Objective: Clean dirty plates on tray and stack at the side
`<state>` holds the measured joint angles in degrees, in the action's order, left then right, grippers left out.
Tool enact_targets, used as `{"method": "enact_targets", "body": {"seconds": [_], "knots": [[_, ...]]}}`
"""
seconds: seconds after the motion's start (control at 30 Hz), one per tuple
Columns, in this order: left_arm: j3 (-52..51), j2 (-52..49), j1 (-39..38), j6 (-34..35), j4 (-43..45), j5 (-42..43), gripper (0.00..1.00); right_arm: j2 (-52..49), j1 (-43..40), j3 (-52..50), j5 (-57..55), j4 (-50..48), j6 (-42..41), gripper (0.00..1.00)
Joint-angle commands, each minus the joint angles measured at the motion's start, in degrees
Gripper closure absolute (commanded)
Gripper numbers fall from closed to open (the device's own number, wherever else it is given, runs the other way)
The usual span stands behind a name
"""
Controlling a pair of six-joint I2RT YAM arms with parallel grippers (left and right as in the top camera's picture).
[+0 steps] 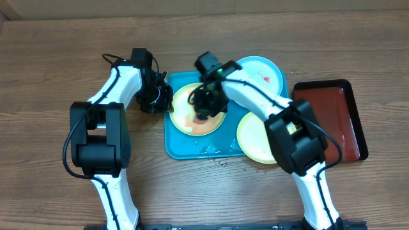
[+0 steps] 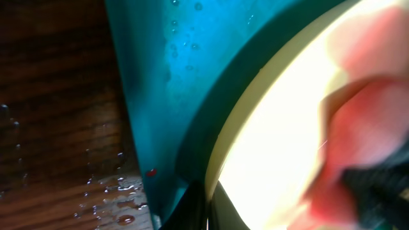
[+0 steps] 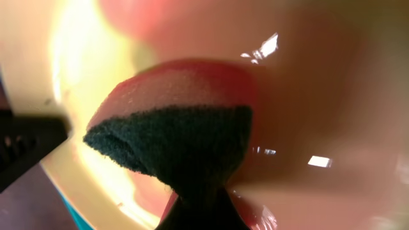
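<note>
**A:** Which plate is being cleaned, and where does it lie from the right pincer (image 1: 208,107)?

**B:** It's the yellow plate (image 1: 184,108), directly under that pincer. The pincer is clenched on a sponge (image 3: 172,121), green scouring side toward the wrist camera. The sponge looks pressed onto the plate's wet, red-smeared face.

**A:** Does the plate have a long axis to line up with?

**B:** No, it's round. The tray (image 1: 185,145) under it has one, running side to side across the desk (image 1: 51,64). A scrub should be able to go any way across the plate, so long as the sponge keeps inside the rim.

**A:** And the left pincer (image 1: 161,100)?

**B:** It sits at the rim of the same plate, on the side away from the right pincer, just where the plate meets the tray's edge. Its wrist view shows one dark finger low down between the rim and the tray wall. I cannot tell whether it is clamped on the rim or only resting there.

**A:** Which arm is nearer the other two plates?

**B:** The right. The cyan plate (image 1: 268,67) lies beyond the right pincer toward the tray's far corner. The second yellow plate (image 1: 249,134) lies back toward that arm's base, partly under the arm. Both are well apart from the left pincer.

**A:** And the stacking?

**B:** I judge it has not begun, since all three plates sit on the tray.
</note>
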<state>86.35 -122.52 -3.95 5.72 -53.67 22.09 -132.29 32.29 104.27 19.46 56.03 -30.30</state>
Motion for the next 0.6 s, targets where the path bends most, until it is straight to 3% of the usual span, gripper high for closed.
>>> {"method": "enact_targets", "body": {"seconds": [0.0,0.23,0.3,0.33,0.57], "knots": [[0.1,-0.5,-1.5,2.4,0.7,-1.2,0.9,-0.5,-2.2,1.9,0.1,1.1,0.7,0.96],[0.1,-0.5,-5.5,8.4,1.3,-8.3,0.85,-0.5,-1.7,1.8,-0.1,1.2,0.7,0.96],[0.1,-0.5,-6.2,8.7,1.7,-9.2,0.87,-0.5,-1.6,1.8,-0.4,1.4,0.7,0.96],[0.1,-0.5,-6.3,8.7,1.9,-9.2,0.95,-0.5,-1.6,1.8,-0.4,1.5,0.7,0.96],[0.4,-0.3,-5.6,8.7,3.3,-9.2,0.96,-0.2,-2.0,3.0,2.5,2.6,3.5,0.96]]}}
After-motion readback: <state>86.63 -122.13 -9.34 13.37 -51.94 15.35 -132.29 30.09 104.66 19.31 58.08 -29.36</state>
